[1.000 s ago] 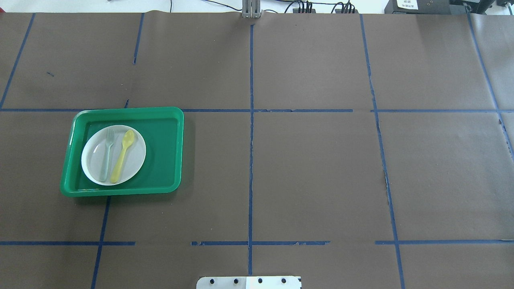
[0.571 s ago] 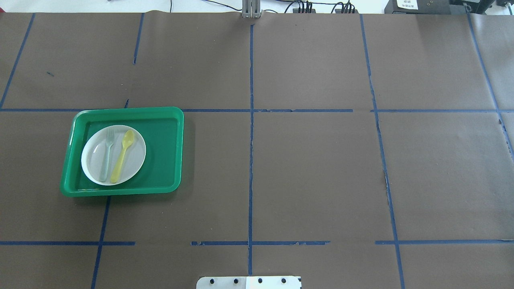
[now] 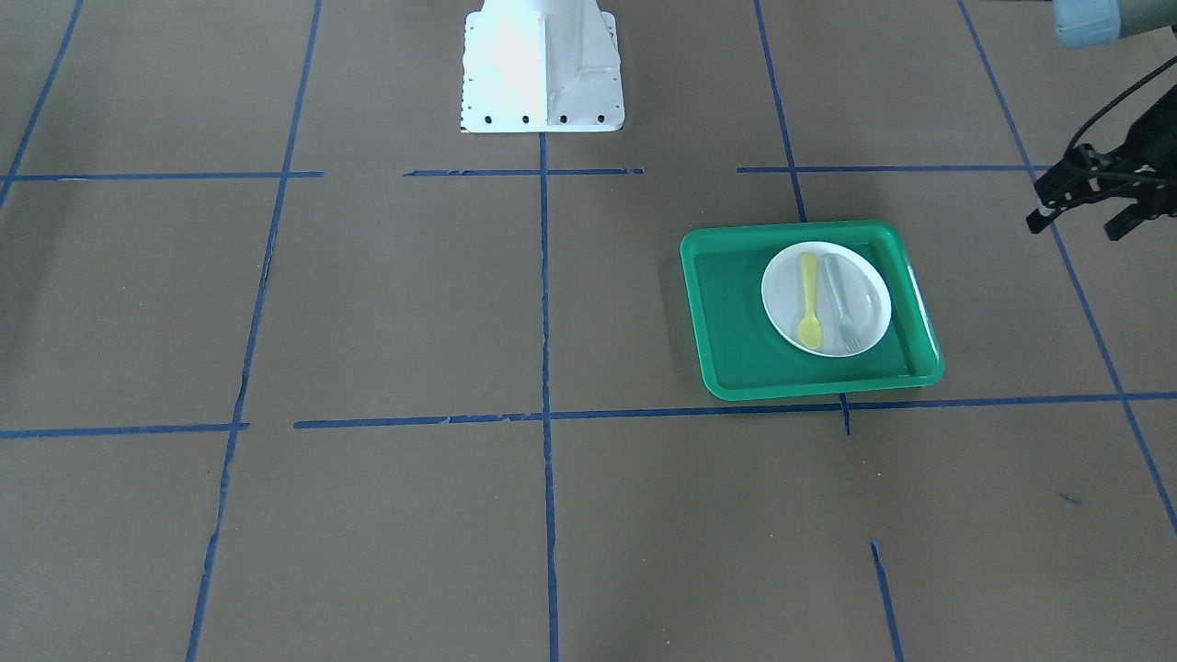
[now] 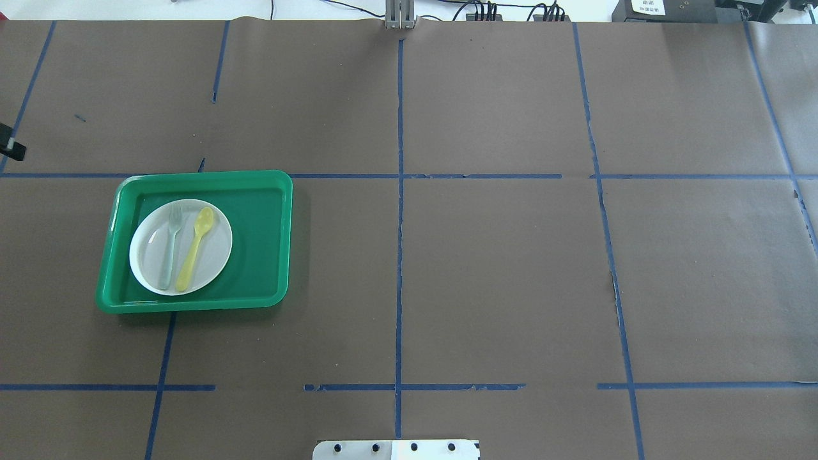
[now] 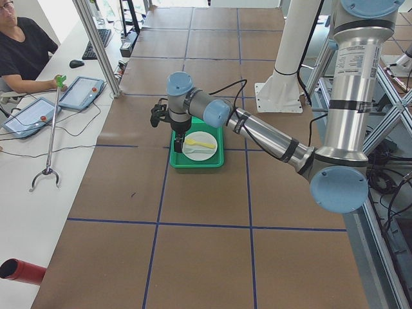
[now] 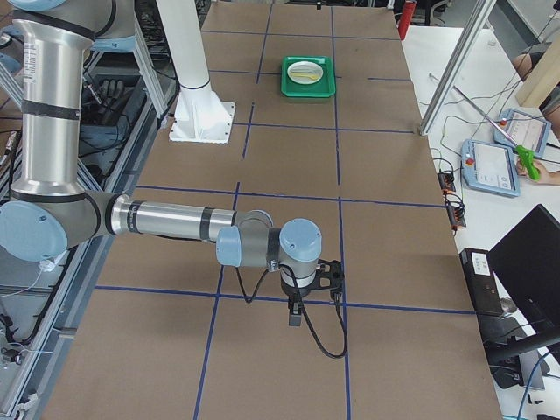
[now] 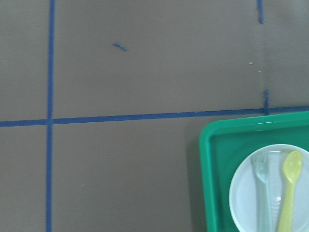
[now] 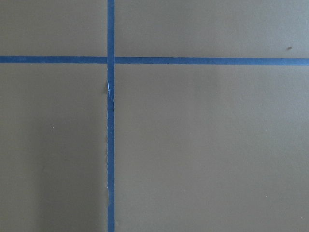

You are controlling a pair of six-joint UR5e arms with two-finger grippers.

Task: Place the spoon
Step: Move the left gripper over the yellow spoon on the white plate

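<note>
The yellow spoon (image 4: pixel 195 249) lies on the white plate (image 4: pixel 214 255) in the green tray (image 4: pixel 262 236), bowl toward the far side, next to a pale grey-green fork (image 4: pixel 171 246). It also shows in the front-facing view (image 3: pixel 808 299) and at the lower right of the left wrist view (image 7: pixel 288 188). My left gripper (image 3: pixel 1078 223) hangs open and empty above the table, beyond the tray's outer side and apart from it. One of its fingertips (image 4: pixel 11 149) shows at the overhead view's left edge. My right gripper (image 6: pixel 297 311) is far from the tray, over bare table; I cannot tell whether it is open or shut.
The robot's white base plate (image 3: pixel 541 64) stands at the table's near middle edge. Blue tape lines cross the brown table cover. An operator with tablets (image 5: pixel 80 93) and a grabber tool (image 5: pixel 51 129) is beyond the table's far long side.
A fingertip of my left gripper has come into the overhead view at its left edge. The tray, plate, spoon and fork have not moved.
</note>
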